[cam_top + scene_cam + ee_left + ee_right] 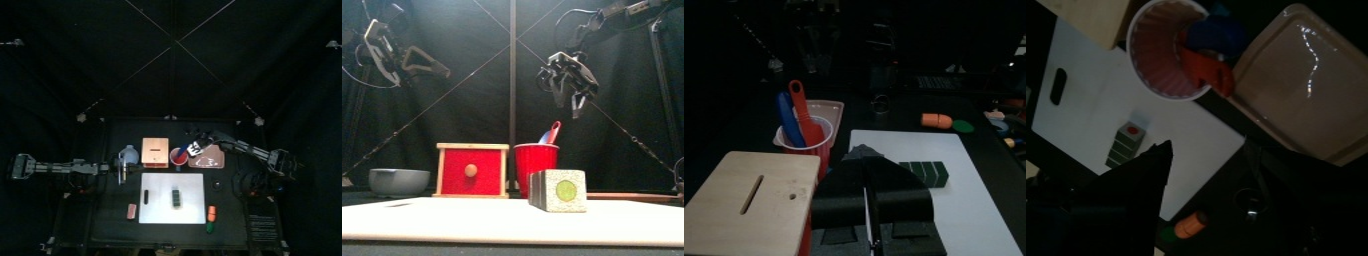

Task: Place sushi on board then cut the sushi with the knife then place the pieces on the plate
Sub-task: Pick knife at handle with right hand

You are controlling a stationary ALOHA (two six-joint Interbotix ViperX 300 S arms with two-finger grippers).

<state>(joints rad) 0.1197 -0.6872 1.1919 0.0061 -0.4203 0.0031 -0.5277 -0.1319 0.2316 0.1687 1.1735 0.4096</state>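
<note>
Dark green sushi (559,190) stands whole on the white board (422,222), near its middle. The first step looks done and the cutting not yet begun. Behind the board, the red cup (536,168) holds the blue knife (788,112) and the red knife (802,100) upright, their ends sticking out above the rim where a hand can take one from above. That seems to be why the right hand (569,95) hangs high over the cup, well clear of the rim; my guess is that it is lining up to draw a knife. The hand is open.

The left hand (866,158) is closed on nothing. It is raised over the left part of the worktop, near the box (473,170), and its camera looks toward the sushi. It may be placed there to steady the roll during the cut.

The pink plate (1313,80) lies just beside the cup on the right with nothing on it. It is near the board, so the cut pieces would have a short way to go. One risk is that the knives lean together, so pulling one out could drag the other or tip the cup.
</note>
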